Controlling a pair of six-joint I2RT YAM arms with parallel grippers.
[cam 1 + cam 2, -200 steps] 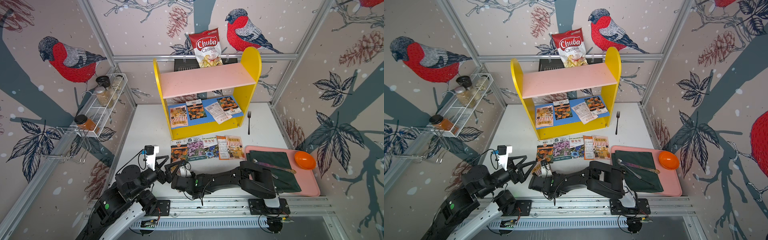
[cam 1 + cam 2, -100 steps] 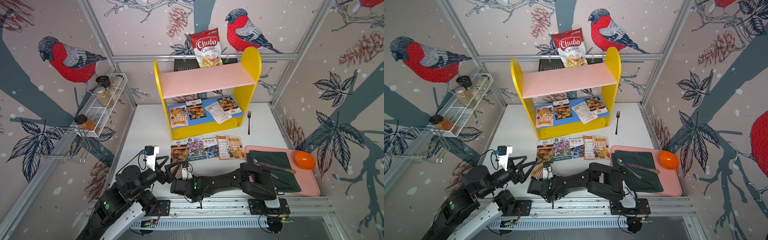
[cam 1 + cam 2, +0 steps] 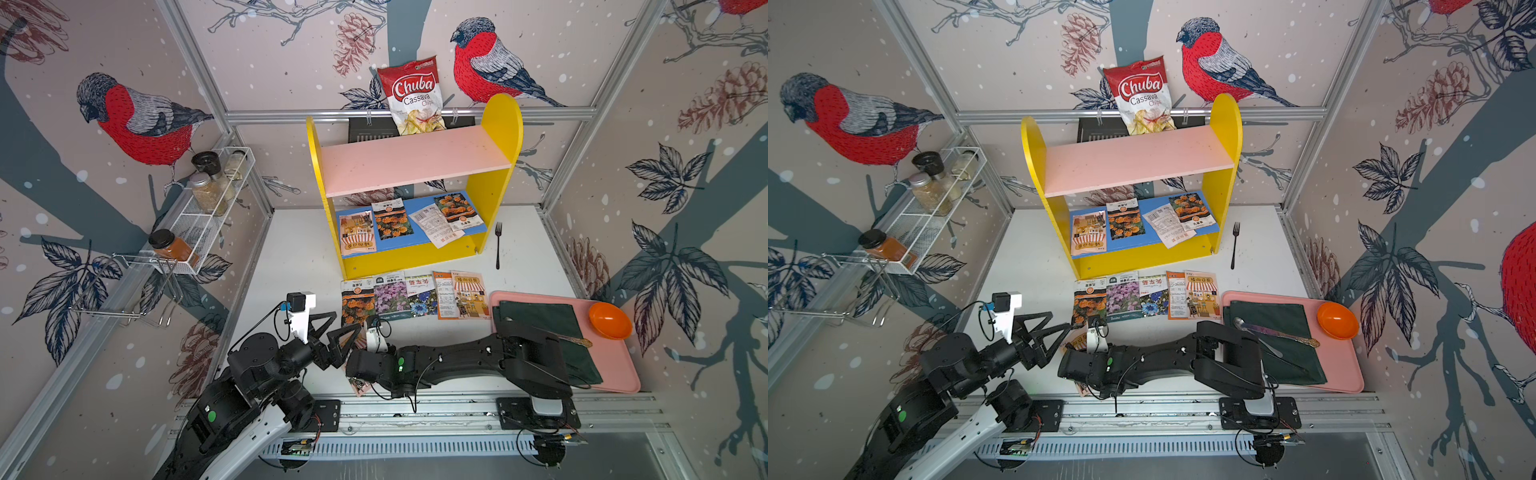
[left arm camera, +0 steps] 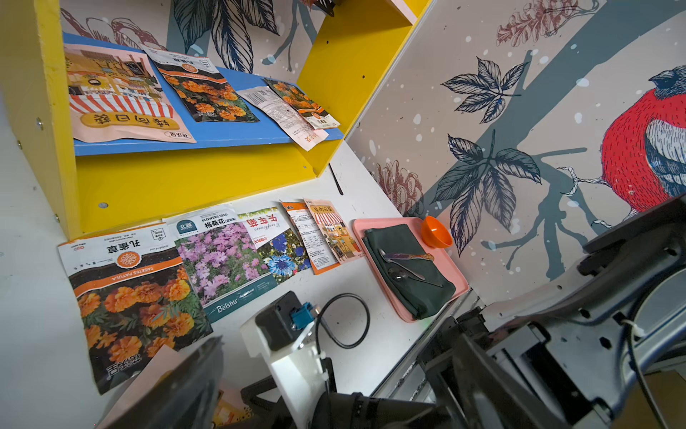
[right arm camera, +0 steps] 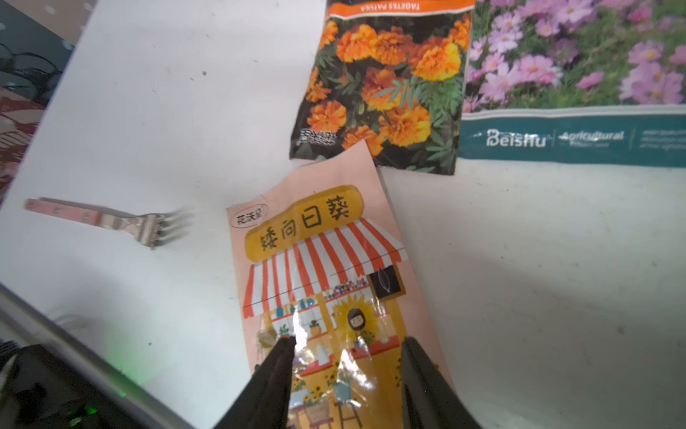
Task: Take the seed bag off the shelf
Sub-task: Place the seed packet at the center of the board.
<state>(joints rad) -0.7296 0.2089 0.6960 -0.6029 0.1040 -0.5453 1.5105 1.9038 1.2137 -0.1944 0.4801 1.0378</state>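
1. right wrist view: pink seed bag (image 5: pixel 315 260) with a striped awning print, flat on the white table (image 5: pixel 519 260), off the shelf; one upper corner overlapping the bottom edge of a marigold packet (image 5: pixel 386 85).
2. right gripper (image 5: pixel 348 340) over the bag's lower part, fingers apart with the print showing between them; no clamp visible; whether the tips touch the bag, impossible to tell.
3. in both top views, bag mostly hidden under the right arm, by the table's front edge, well apart from the shelf (image 3: pixel 415 162) at the back edge.
4. left gripper (image 3: pixel 347 323) spread wide, holding nothing, just beside the right wrist.
5. on the shelf's blue lower board, four packets (image 3: pixel 392 218).
6. on the table along the shelf's front, a row of five packets (image 3: pixel 390 295).
7. silver fork (image 5: pixel 111 221) on the table near the seed bag, not touching it.
8. pink tray (image 3: pixel 615 365) at the table's front right corner, with a dark cloth (image 3: pixel 544 318) and an orange bowl (image 3: pixel 610 321).
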